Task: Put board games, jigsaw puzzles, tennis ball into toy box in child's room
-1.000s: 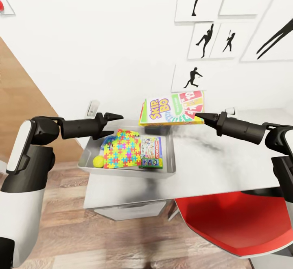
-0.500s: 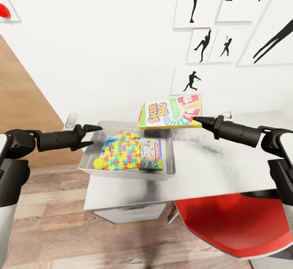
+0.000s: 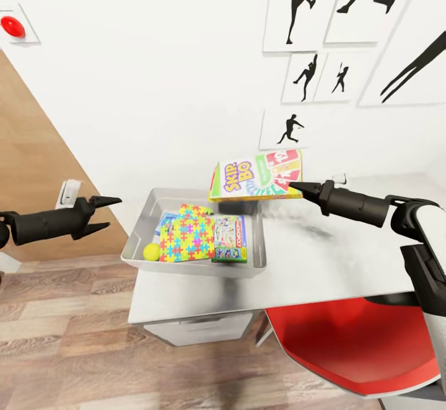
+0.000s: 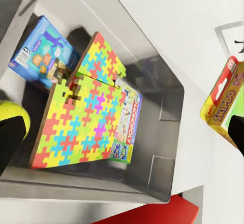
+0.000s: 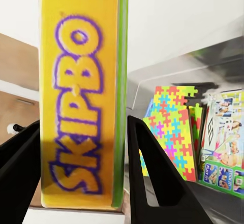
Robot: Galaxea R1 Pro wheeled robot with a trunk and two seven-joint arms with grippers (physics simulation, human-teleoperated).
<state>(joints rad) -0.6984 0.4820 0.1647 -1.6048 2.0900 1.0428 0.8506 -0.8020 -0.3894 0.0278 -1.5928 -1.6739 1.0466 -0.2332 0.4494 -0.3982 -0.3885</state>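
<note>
Placing step for last board game: right gripper [image 3: 296, 187] pinching Skip-Bo box [image 3: 256, 173], held above far edge of toy box [image 3: 192, 266] on table [image 3: 322, 255]. Left gripper [image 3: 102, 213] spread, empty, off to the side. Next: shift over bin, lower beside puzzle [image 3: 186, 234], release.

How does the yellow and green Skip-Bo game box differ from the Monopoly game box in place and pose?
The yellow and green Skip-Bo game box is held in the air by the right gripper, above the far edge of the grey metal toy box; the Monopoly game box lies inside it. The Skip-Bo box is tilted; the Monopoly box lies flat beside the colourful jigsaw puzzle. Both are flat printed boxes.
</note>
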